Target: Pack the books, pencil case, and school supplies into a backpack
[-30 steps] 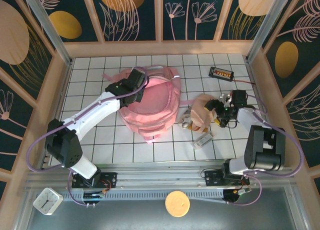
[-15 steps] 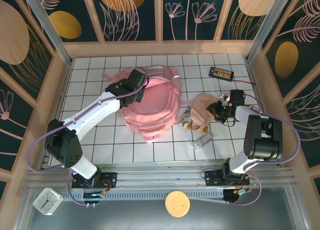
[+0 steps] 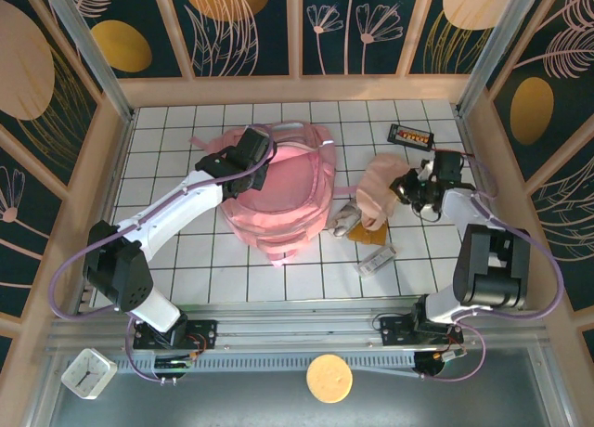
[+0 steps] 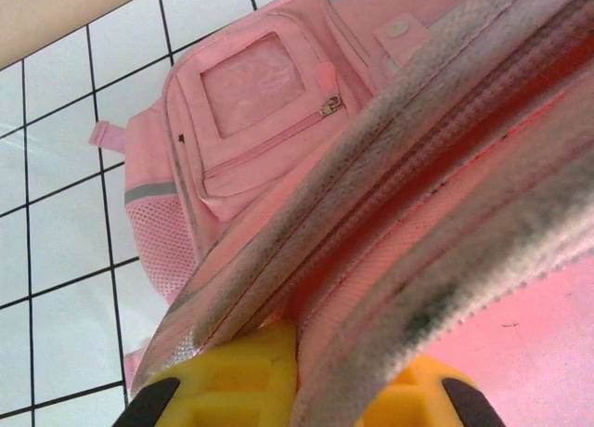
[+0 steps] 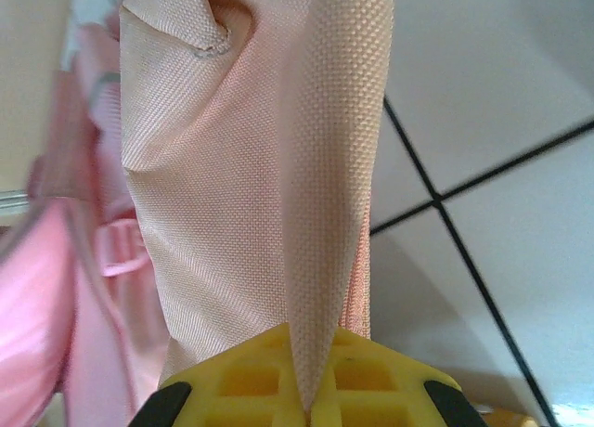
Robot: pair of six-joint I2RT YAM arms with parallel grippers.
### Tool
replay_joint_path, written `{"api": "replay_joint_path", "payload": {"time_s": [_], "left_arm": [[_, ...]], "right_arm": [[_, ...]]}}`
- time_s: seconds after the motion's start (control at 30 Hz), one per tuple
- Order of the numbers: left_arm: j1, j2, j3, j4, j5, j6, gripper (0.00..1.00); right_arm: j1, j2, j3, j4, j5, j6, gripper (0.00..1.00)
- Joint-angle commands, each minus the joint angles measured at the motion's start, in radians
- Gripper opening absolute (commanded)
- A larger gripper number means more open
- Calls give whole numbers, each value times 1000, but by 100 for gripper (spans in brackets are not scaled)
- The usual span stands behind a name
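Since a second ago, the right gripper (image 3: 406, 187) has been closed and carried toward 12 o'clock in the top view, and the pencil case (image 3: 376, 195) has been drawn along with it. A fold of the beige-pink fabric is seen pinched tight between the yellow fingers (image 5: 237, 382) in the right wrist view. The pencil case is found at 3 o'clock of the backpack (image 3: 288, 209), apart from it. The left gripper (image 3: 252, 156) is clamped shut on the backpack's upper rim, at 11 o'clock of the bag, the greyish-pink fabric edge beside the zipper caught between the fingers. A whitish-grey block (image 3: 376, 260) is left on the tiles at 6 o'clock of the pencil case.
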Motion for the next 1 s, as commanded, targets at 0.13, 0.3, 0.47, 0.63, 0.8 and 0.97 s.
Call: {"api": "replay_joint_path", "payload": {"time_s": [0.13,0.3,0.47,0.63,0.8,0.97], "left_arm": [[7,7,57,-32,73,-88,0],[8,20,90,-36,119,-133,0],[7,21,128,-42,165,-169,0],[6,17,157,-38,234,-199,0],[2,-9,142,-12,266,-199,0],[-4,-28,143,-17,269,-183,0]], "right_arm": [[35,-109,138,-101,-86,44,0],[194,-138,188,-228,-118,77,0],[367,-131,139,-153,-135,255,0],[449,25,190,-75,-168,349,0],[482,209,318,-70,-161,356,0],[493,311,387,38,-105,431,0]]}}
